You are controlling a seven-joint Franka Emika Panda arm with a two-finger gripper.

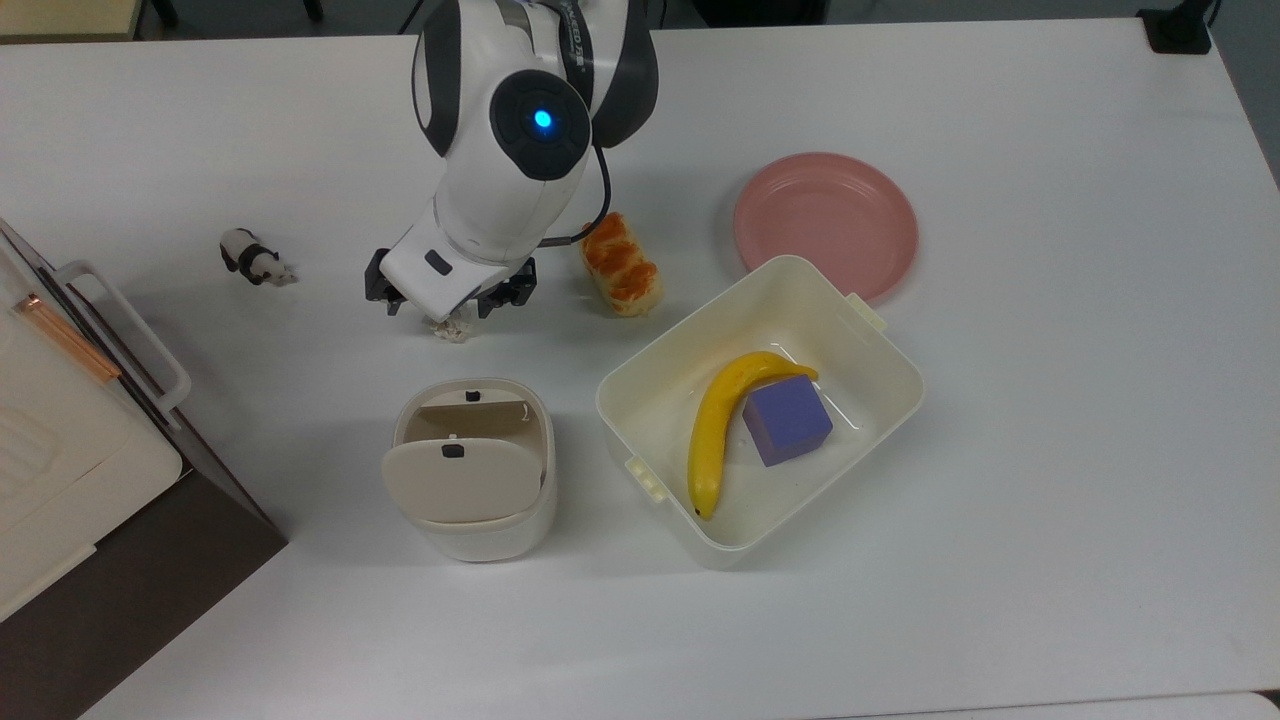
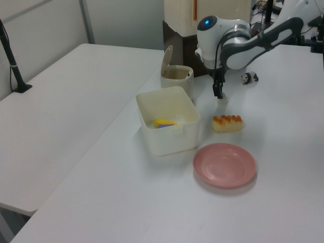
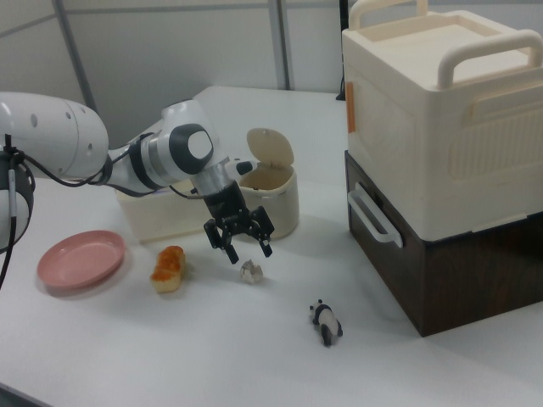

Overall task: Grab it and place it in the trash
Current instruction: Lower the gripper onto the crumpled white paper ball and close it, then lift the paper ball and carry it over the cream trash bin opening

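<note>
Right view, starting closest to the lens: the little panda figurine (image 3: 325, 323) lies on the white table (image 3: 254, 356), and just beyond it sits the crumpled paper ball (image 3: 250, 271), resting on the tabletop. The gripper (image 3: 247, 248) hangs right over the ball with its two black fingers (image 3: 230, 251) spread apart, one to each side and a little above the paper, not clamped on anything. To the right view's left of the ball lies the glazed bread loaf (image 3: 169, 267), and further left the pink plate (image 3: 81, 259). Behind the gripper stands the small cream trash bin (image 3: 270, 197), its swing lid (image 3: 271, 146) tipped up and its mouth uncovered; the larger cream tub (image 3: 148, 222) sits behind the arm. On the right view's right a cream case with handles (image 3: 445, 110) is stacked on a dark brown box (image 3: 458, 263). In the top view the ball (image 1: 450, 330) peeks out under the wrist, between the panda (image 1: 252, 258) and the loaf (image 1: 622, 265), with the bin (image 1: 472, 470) well apart below it; the tub (image 1: 760, 410) holds a banana (image 1: 715, 425) and a purple cube (image 1: 788, 420)
</note>
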